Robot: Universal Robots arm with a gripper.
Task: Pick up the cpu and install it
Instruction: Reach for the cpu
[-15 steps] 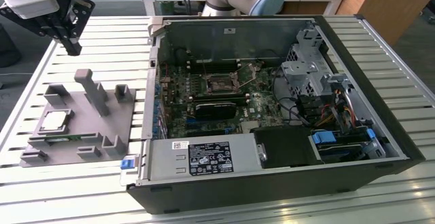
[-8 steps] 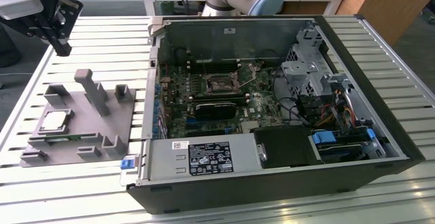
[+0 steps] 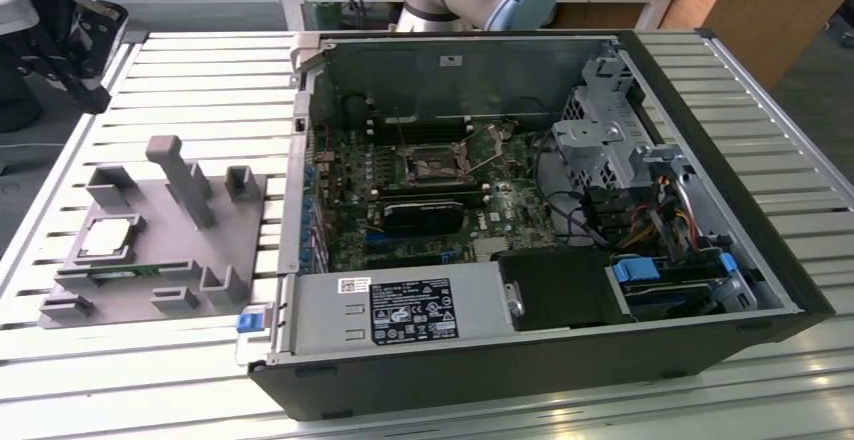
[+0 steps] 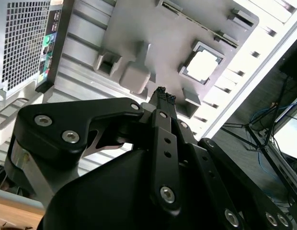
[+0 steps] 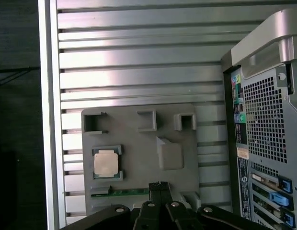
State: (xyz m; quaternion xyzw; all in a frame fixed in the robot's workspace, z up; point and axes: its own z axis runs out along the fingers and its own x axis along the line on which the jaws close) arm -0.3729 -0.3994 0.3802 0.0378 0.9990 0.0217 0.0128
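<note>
Opening on the exterior view: picking out the cpu (image 3: 107, 235) lying flat in a square recess of the grey tray (image 3: 200, 250), out at the exterior view's left of the computer case (image 3: 534, 360). Noting tray and case sitting just beside each other on the slatted metal surface (image 3: 747, 400). Catching a green memory stick (image 3: 127, 272) slotted on edge in the tray, nearer the camera than the cpu. Spotting a tall grey post (image 3: 180, 175) standing upright farther back on the tray. Seeing the case lying open side up, baring the motherboard (image 3: 400, 190) inside.

Switching to the second wrist view: looking down past the pincer (image 4: 163, 96), its black tips pressed together and gripping nothing, hanging above the tray (image 4: 139, 28). Finding the cpu (image 4: 202, 66) bright in its recess, untouched and apart from those tips, with the post (image 4: 135, 79) on the other side of them.

Closing with the first wrist view: again seeing the pincer (image 5: 159, 184) closed and empty, lining up over the tray (image 5: 139, 139) by the end of the memory stick (image 5: 124, 192). Placing the cpu (image 5: 106, 163) off to one side of the tips, not under them, and the post (image 5: 170, 154) close on the other. Glimpsing the perforated back of the computer case (image 5: 263, 120) beside the tray, all on the ribbed surface (image 5: 139, 48).
</note>
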